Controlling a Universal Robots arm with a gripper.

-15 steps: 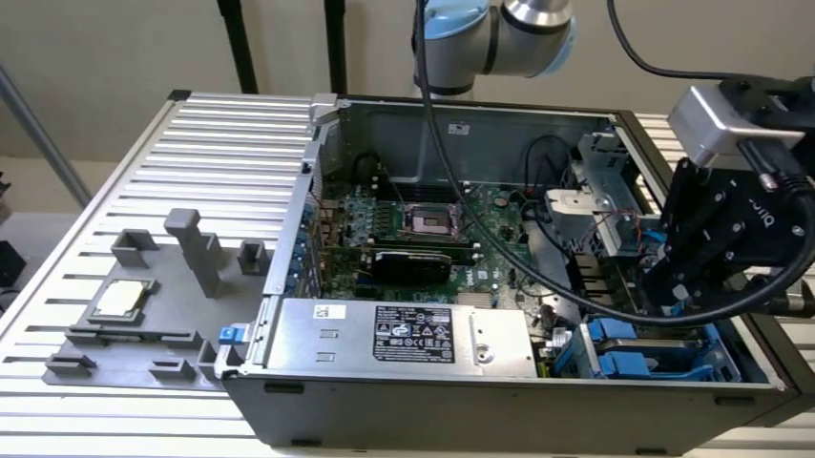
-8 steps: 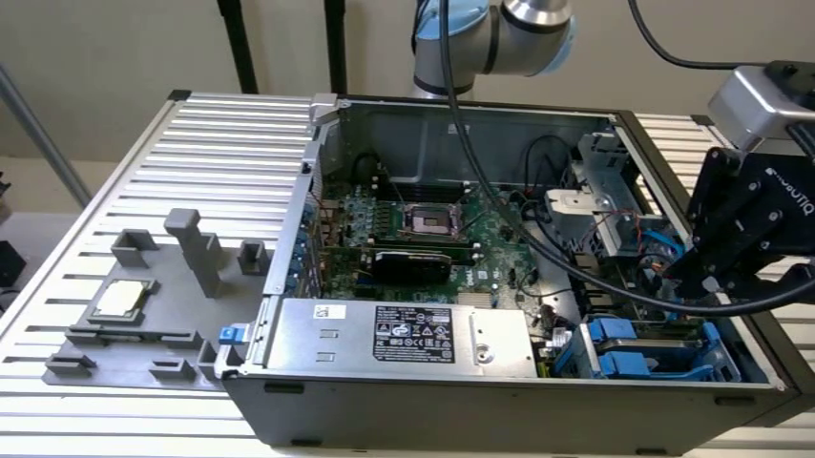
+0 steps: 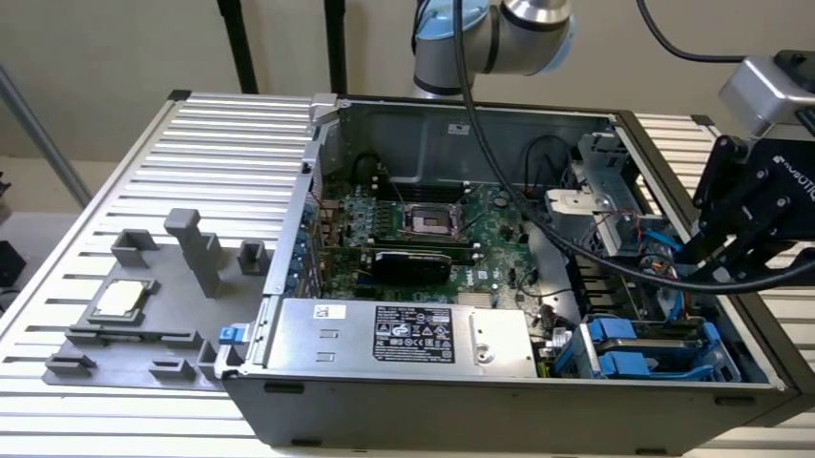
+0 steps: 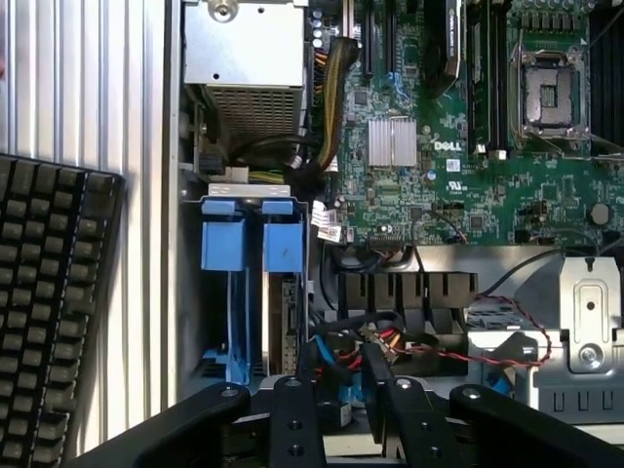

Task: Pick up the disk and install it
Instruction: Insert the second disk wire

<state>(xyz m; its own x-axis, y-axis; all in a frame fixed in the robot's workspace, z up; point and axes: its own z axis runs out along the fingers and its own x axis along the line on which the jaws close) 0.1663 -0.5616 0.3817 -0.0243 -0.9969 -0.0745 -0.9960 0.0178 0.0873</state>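
1. The gripper (image 3: 694, 258) hangs over the open computer case (image 3: 510, 405), at the exterior view's right. In the wrist view its fingers (image 4: 297, 419) stand apart with only cables showing through the gap. It looks spread and pinches nothing.
2. The disk (image 4: 281, 292) sits in the drive bay at the case corner, just beside the large silver box (image 3: 407, 334) with the black label. In the exterior view its blue bracket (image 3: 631, 361) marks the spot. Two blue tabs show side by side there, and I cannot tell how many drives the bay holds.
3. Judging from this, the disk is still to be picked up and installed. The empty, parted fingers above the case fit a hold about to be taken, not one let go.
4. The disk stands on edge in the bay, so its slim side faces up toward the wrist camera. That is probably how the bay's rails accept it.
5. Its long axis appears to run along the bay. The blue tab end points toward the silver box and the far end lies under the gripper.
6. Off to the exterior view's left, the small processor chip (image 3: 118, 299) rests on the grey fixture (image 3: 153, 334), well apart from the work.
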